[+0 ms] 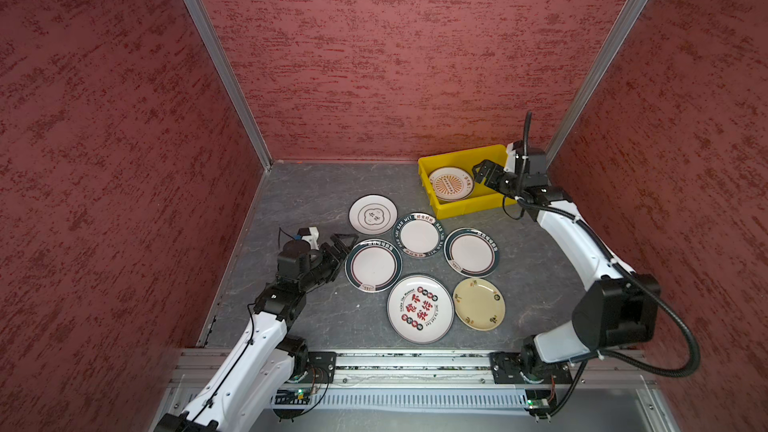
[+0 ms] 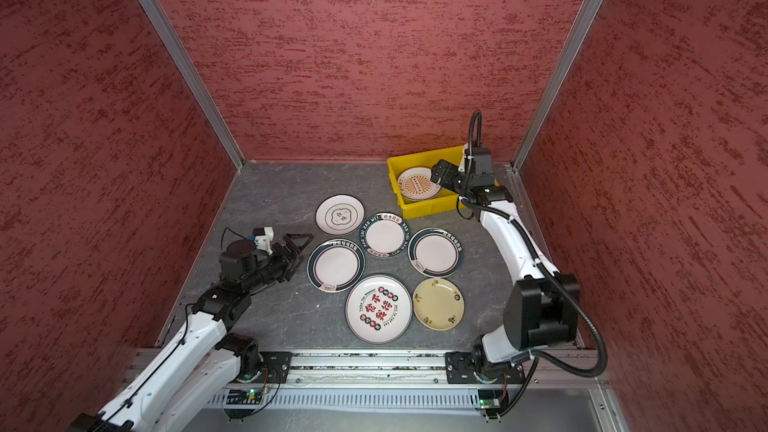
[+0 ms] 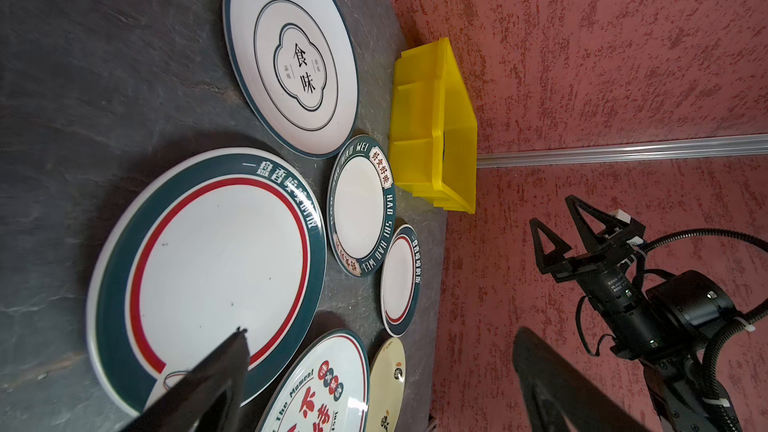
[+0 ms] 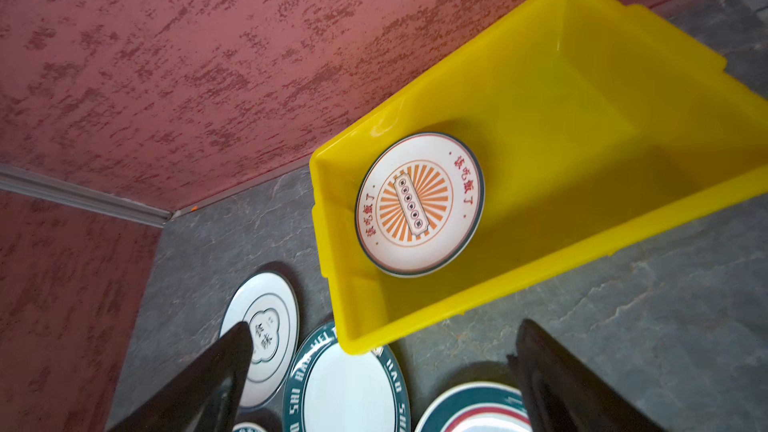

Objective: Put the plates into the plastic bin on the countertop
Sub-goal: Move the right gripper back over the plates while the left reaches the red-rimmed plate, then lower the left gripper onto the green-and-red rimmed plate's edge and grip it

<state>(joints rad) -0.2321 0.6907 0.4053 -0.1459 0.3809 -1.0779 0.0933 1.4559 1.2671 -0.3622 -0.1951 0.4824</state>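
Red textured walls (image 1: 374, 56) box in a dark grey veined countertop (image 1: 291, 201). The yellow plastic bin (image 1: 469, 207) stands on it at the upper right of centre in both top views, close to the back wall.

Bin contents: one plate only, the orange sunburst plate (image 1: 451, 183), face up toward the bin's left end. The rest of the bin floor is bare.

Six plates are not yet binned. All are on the countertop, packed close mid-frame:
- cloud-emblem plate (image 1: 372, 214)
- HAO SHI HAO WEI plate (image 1: 419, 235)
- left green-and-red-rimmed plate (image 1: 373, 265)
- right green-and-red-rimmed plate (image 1: 471, 251)
- large red-character plate (image 1: 419, 308)
- cream-yellow plate (image 1: 478, 304)

Progress, as I judge it: one of seven visible plates is done, so this is early.

The right gripper (image 1: 481, 174) is over the bin's right part, jaws wide and empty. The left gripper (image 1: 344, 255) is at the left green-and-red-rimmed plate's edge, jaws wide, holding nothing.
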